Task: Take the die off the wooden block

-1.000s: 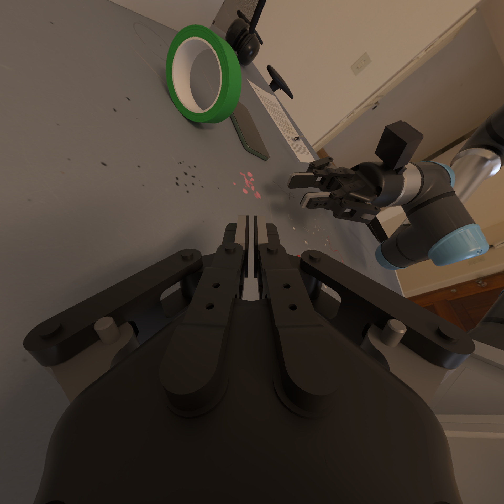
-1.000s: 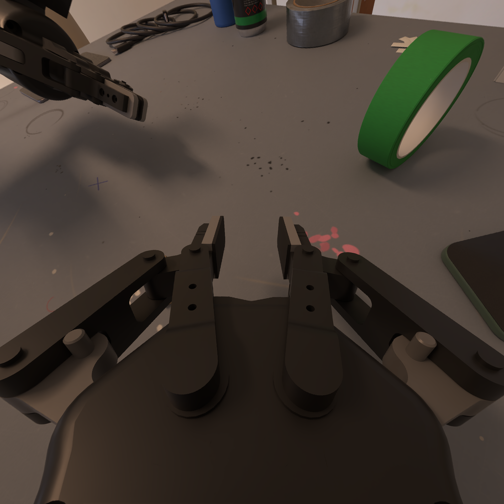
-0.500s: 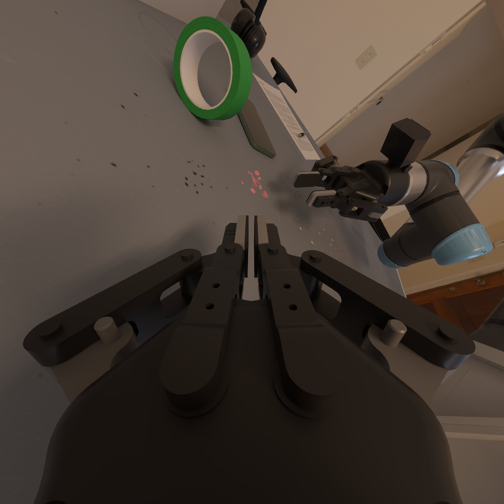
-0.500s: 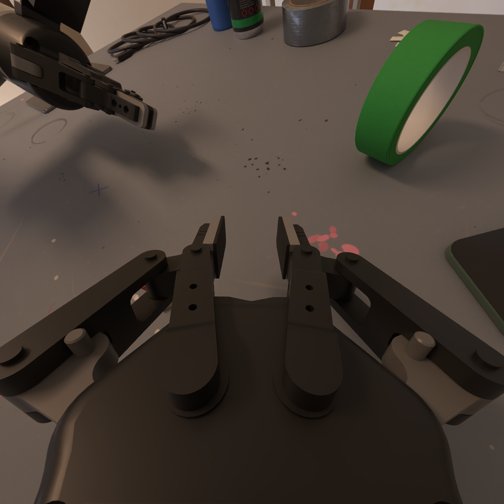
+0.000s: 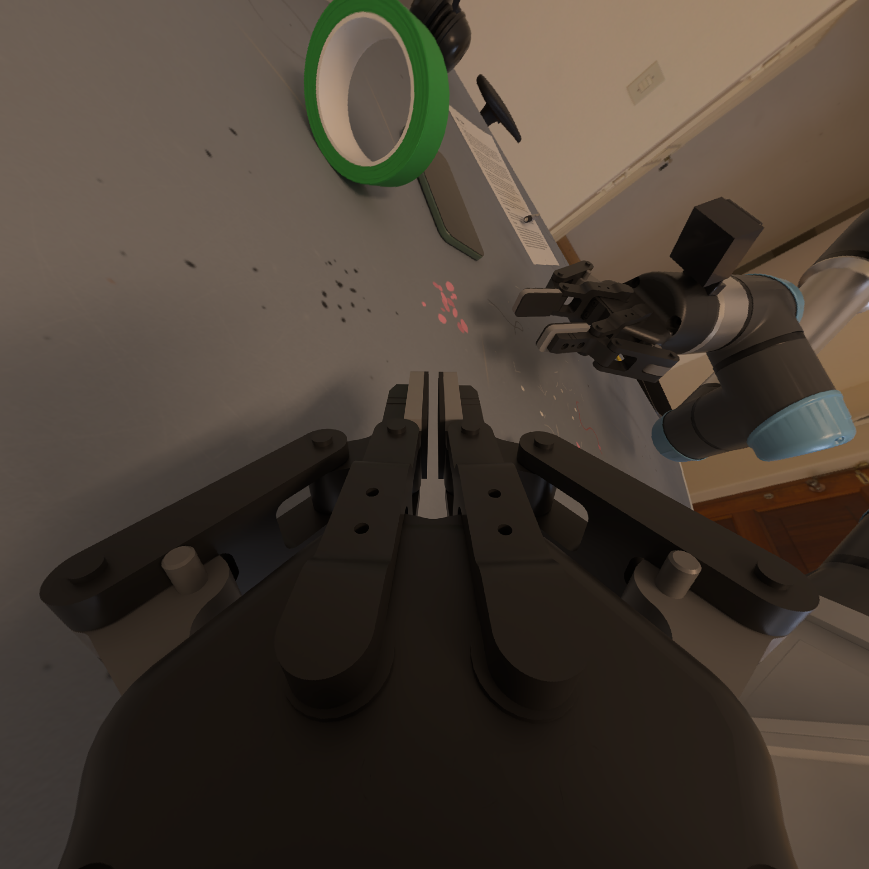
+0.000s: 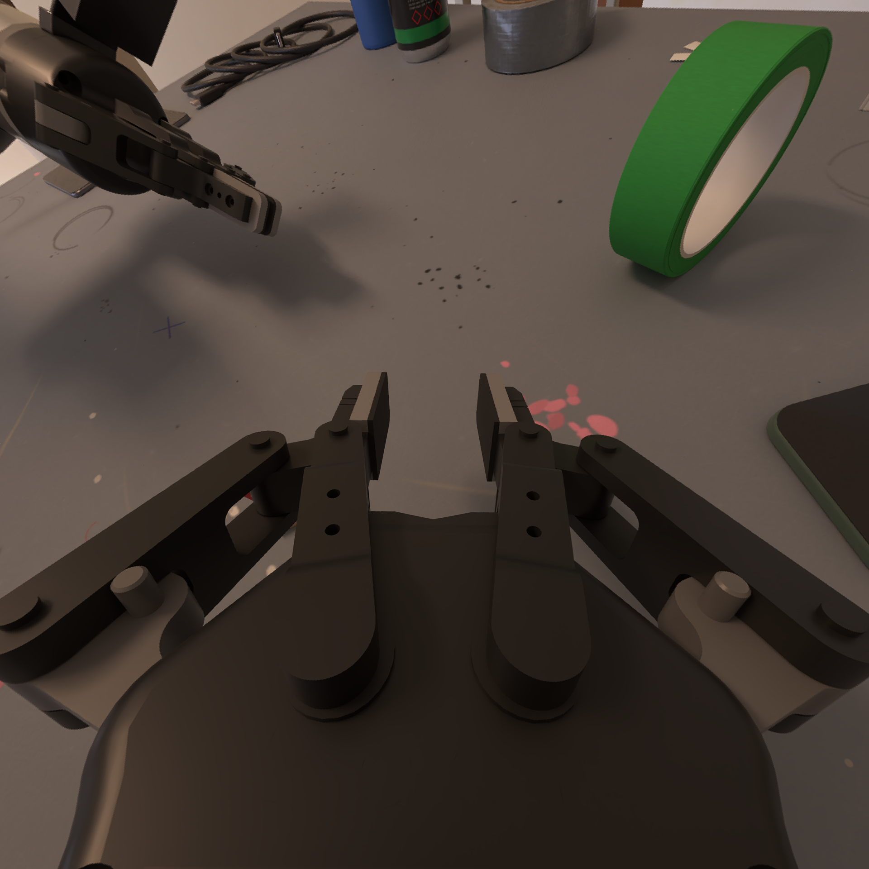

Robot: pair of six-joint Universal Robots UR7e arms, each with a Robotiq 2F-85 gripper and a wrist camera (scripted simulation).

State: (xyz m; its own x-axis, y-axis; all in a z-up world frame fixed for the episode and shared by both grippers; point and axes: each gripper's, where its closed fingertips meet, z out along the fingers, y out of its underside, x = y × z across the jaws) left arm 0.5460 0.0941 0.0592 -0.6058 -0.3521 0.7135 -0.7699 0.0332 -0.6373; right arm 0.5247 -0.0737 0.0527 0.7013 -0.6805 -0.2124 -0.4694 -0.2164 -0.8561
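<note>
Neither the die nor the wooden block shows in either view. My left gripper (image 5: pixel 433 390) is shut with only a thin slit between its pads, holds nothing, and hovers over the grey table (image 5: pixel 141 282). It also shows in the right wrist view (image 6: pixel 265 216) at the upper left, above its shadow. My right gripper (image 6: pixel 432 404) is open and empty, low over the table beside some pink paint spots (image 6: pixel 564 414). It also shows in the left wrist view (image 5: pixel 531 317) at the right, near the table's edge.
A green tape roll (image 5: pixel 376 89) (image 6: pixel 719 146) stands on edge. A dark pad with a green rim (image 5: pixel 454 211) (image 6: pixel 837 461) lies beside it. A grey tape roll (image 6: pixel 536 33), a blue can (image 6: pixel 374 23), a bottle (image 6: pixel 421 28) and a coiled cable (image 6: pixel 268 51) line the far edge.
My left gripper has moved forward towards the green tape roll and the table's middle, staying shut. The right gripper has stayed open and barely shifted.
</note>
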